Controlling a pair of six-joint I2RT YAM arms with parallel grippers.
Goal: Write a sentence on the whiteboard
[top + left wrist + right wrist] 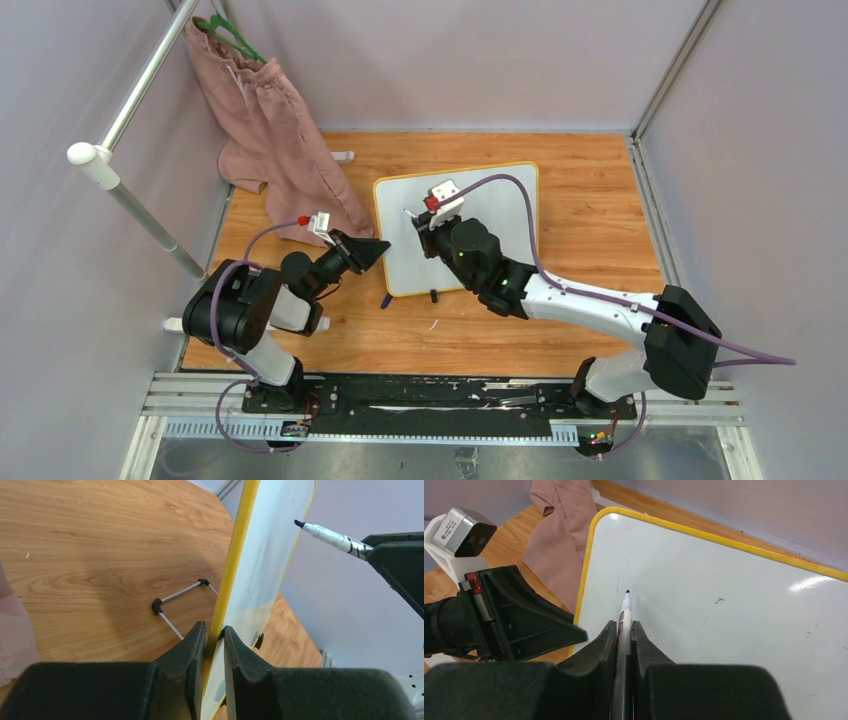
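Since the left gripper [214, 632] has its jaws pinched on the whiteboard [724, 620] by its yellow edge, propped tilted on the counter [100, 555], I'd have the right gripper [624, 630], jaws closed on the marker [626, 605], press lightly, starting top-left. Its face looks nearly blank.

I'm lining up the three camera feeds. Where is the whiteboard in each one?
Top external: whiteboard at the centre, beneath the right gripper.
Left wrist: edge-on down the middle, yellow frame clamped in the left gripper.
Right wrist: fills the right side, behind the marker held by the right gripper.
Shared landmark: the pink cloth, left of the whiteboard in all three.
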